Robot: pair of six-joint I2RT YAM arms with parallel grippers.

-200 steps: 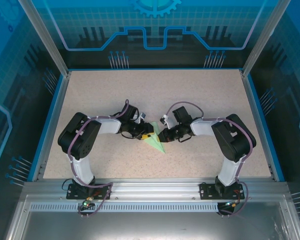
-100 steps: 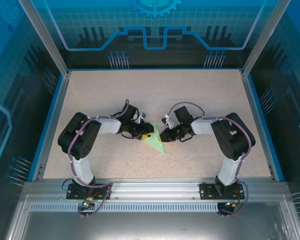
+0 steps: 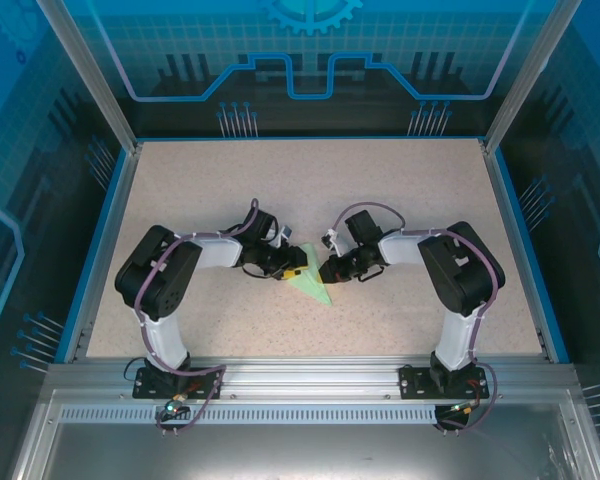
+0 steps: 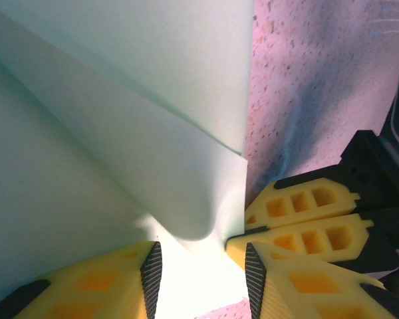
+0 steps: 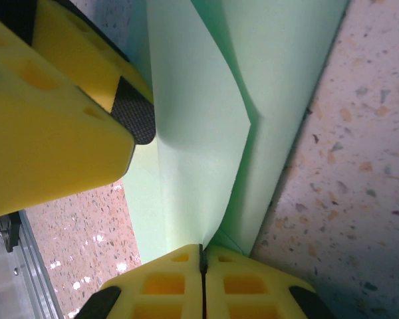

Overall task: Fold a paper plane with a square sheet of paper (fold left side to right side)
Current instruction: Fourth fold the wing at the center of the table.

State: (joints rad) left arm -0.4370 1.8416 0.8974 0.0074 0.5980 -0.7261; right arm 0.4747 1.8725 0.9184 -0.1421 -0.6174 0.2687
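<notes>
The square sheet of paper [image 3: 312, 284] is pale mint green and lies mid-table, folded to a pointed dart like a paper plane, tip toward the near edge. My left gripper [image 3: 300, 263] sits at its upper left edge. In the left wrist view the left gripper [image 4: 203, 266] has its jaws apart, and the paper [image 4: 120, 133] curls up between them. My right gripper [image 3: 323, 268] meets the paper from the right. In the right wrist view the right gripper [image 5: 201, 249] is shut on a raised flap of the paper [image 5: 199, 133]. The two grippers almost touch.
The speckled beige table [image 3: 410, 190] has a raised blue rim [image 3: 105, 235] on its left, far and right sides. Both arm bases stand on the aluminium rail [image 3: 310, 375] at the near edge.
The right arm has edged a little left, but its gripper is no closer to the left one. The paper and the left arm have hardly moved.
</notes>
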